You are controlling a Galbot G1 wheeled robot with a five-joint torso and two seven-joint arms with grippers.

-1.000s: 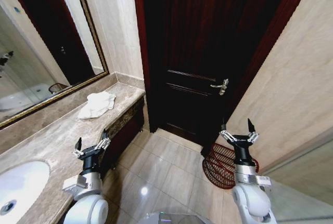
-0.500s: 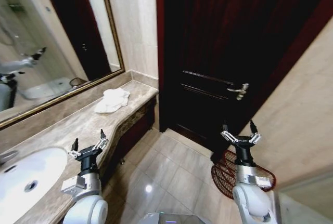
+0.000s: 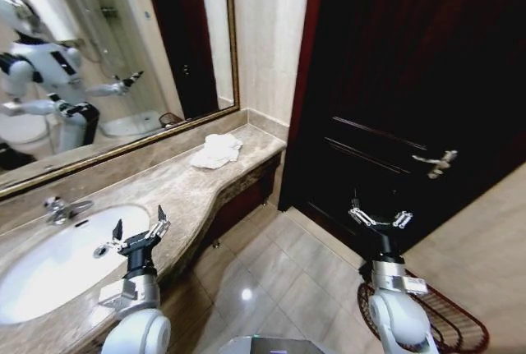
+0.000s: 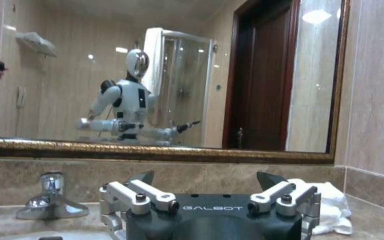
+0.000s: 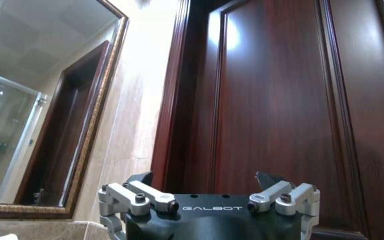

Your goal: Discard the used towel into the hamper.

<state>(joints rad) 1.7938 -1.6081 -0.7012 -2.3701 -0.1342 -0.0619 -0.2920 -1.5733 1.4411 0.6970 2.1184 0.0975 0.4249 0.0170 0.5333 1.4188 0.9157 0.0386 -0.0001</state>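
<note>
- White towel lies crumpled on the marble counter, at eleven o'clock.
- Left gripper and right gripper: fingers spread, empty.
- Hamper at two o'clock.

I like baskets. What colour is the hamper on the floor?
Dark reddish-brown wire hamper, best seen in the head view.

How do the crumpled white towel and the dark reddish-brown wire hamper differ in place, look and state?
The crumpled white towel lies on the marble counter; the dark reddish-brown wire hamper stands on the tiled floor. The towel is soft, solid cloth in a heap; the hamper is rigid open mesh. The towel lies ahead of the left tool; the hamper sits beside the right arm. Neither is touched.
</note>
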